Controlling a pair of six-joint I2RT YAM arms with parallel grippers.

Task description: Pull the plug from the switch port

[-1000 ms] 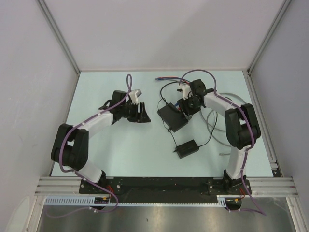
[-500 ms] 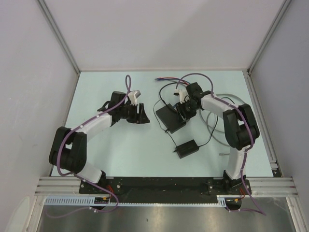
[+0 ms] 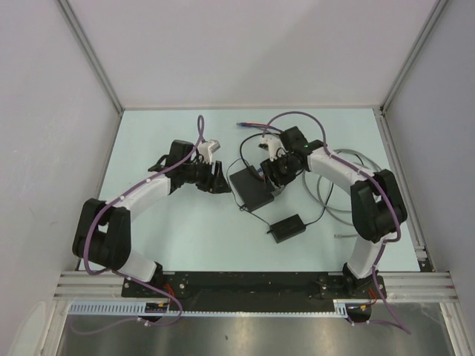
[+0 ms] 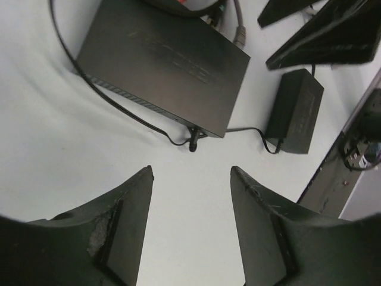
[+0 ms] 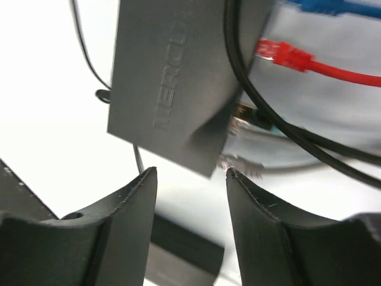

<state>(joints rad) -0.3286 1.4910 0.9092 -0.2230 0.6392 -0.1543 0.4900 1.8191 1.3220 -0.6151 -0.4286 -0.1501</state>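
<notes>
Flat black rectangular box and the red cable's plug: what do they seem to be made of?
Flat black rectangular box: probably matte plastic, possibly painted metal; dull even sheen, tone-on-tone lettering. Red cable plug: likely moulded plastic; smooth, saturated, slightly shiny.

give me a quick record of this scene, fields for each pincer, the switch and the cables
left pincer: open, empty, facing the switch, apart from it
right pincer: open, empty, over the switch's corner
switch: flat black box between the two pincers
power brick: on the near side of the switch, apart from it
grey cable plug: at that corner, blurred; seated or not, cannot tell
</notes>
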